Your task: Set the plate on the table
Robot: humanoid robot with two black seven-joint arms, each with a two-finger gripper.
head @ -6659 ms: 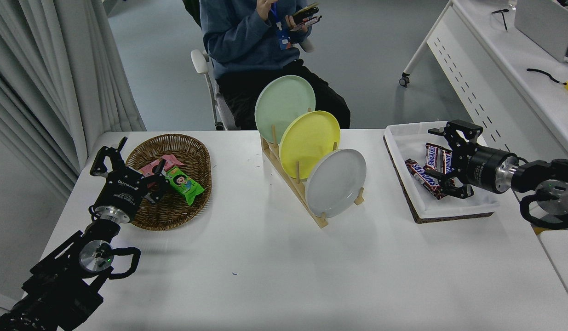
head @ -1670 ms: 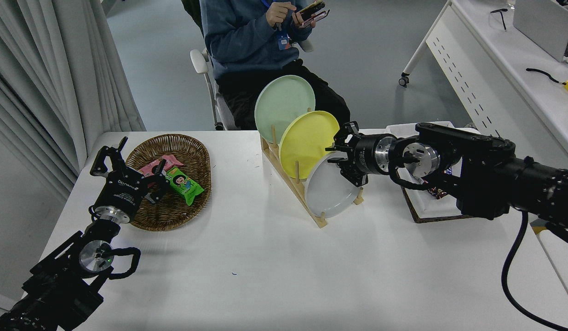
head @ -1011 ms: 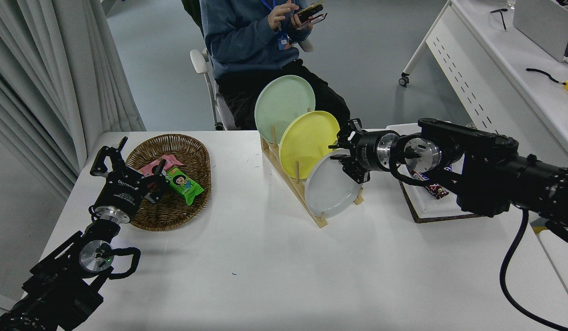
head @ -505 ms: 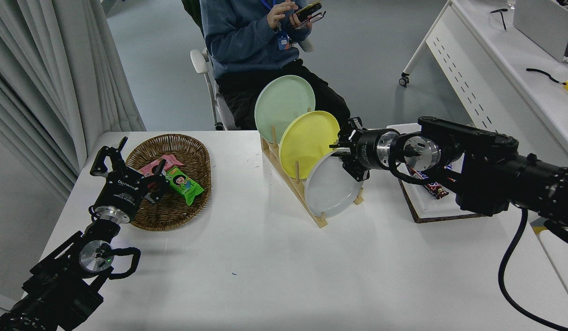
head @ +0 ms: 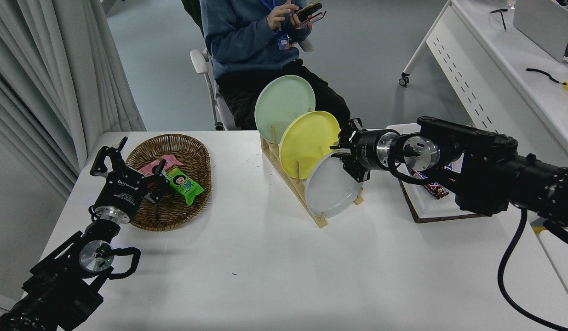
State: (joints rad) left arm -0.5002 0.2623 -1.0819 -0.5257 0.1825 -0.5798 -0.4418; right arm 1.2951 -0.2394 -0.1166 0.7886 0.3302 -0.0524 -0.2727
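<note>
A white desk [head: 284,276] fills the lower part of the view, with grey floor, a pale curtain and a seated person [head: 261,41] behind it. Near the middle of the desk stands a wooden rack [head: 290,186], the landmark for everything else.

The plate [head: 329,191], plain light grey, sits on edge in the rack's nearest slot, leaning back toward the yellow plate [head: 306,142] just behind it; a pale green plate [head: 281,103] stands in the farthest slot. The right gripper [head: 349,156] reaches in from the rack's right side and is at the grey plate's upper right rim. Its fingers look to straddle that rim with a narrow gap, but whether they have closed on it cannot be told from this angle. The plate is not yet on the desk surface.

The risks come from how tight the spot is. The gripper is just beside the yellow plate's edge, so a lift that drifts back could knock that plate or rock the light rack. A pinch on only the thin rim may let the plate swing or slip, dropping it onto the desk. Pulling sideways instead of up could catch the plate on the front pegs and drag the rack.

To the rack's right a white tray [head: 426,214] holds chocolate bars [head: 428,186], under the arm's path. Well to the rack's left, the left gripper [head: 110,158] is parked, open and empty, at a wicker basket [head: 173,211] of snacks.
</note>
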